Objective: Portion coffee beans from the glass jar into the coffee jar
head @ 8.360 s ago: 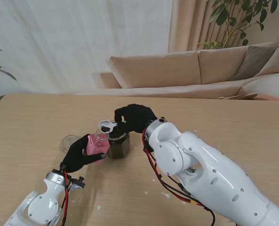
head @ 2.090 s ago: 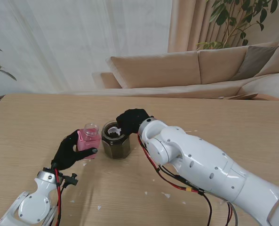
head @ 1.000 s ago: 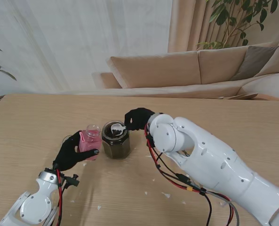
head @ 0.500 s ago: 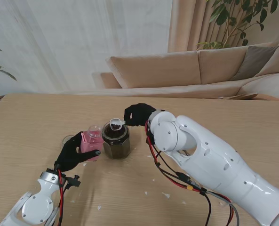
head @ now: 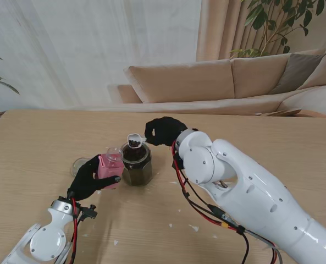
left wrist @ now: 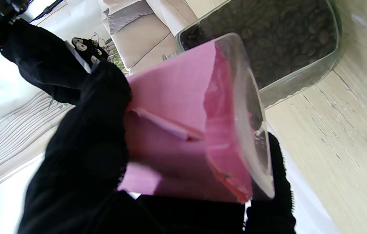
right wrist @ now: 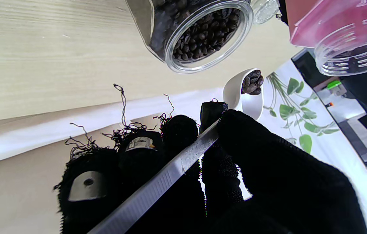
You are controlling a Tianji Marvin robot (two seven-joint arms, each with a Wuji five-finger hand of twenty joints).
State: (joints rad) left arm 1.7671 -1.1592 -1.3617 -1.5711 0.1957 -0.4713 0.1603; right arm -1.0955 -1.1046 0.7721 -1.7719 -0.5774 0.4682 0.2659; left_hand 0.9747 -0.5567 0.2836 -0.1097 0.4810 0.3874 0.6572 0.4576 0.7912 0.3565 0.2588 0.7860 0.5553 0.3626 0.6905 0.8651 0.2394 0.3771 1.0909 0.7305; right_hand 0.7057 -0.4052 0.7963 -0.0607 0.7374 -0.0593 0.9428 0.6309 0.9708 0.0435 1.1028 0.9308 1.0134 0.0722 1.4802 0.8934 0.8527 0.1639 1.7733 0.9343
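The glass jar [head: 136, 165] of dark coffee beans stands open mid-table, and shows too as glass jar [right wrist: 199, 32] and glass jar [left wrist: 268, 45]. My right hand [head: 164, 132] is shut on a white scoop [head: 134, 141] loaded with beans, held just over the jar's mouth; the scoop [right wrist: 246, 87] and its handle show in the right wrist view. My left hand [head: 91, 179] is shut on the pink-labelled coffee jar [head: 111, 166], tilted toward the glass jar and touching or nearly touching it. The coffee jar [right wrist: 349, 39] has some beans in its bottom; the coffee jar [left wrist: 196, 130] fills the left wrist view.
A round clear lid [head: 80, 164] lies on the wooden table [head: 250, 165] left of the coffee jar. Small white scraps [head: 194, 227] dot the table nearer to me. A beige sofa [head: 223, 82] and plants stand beyond the far edge.
My right hand dipped the scoop into the glass jar and lifted it out with beans. The left hand brought the coffee jar closer and tilted it toward the glass jar.
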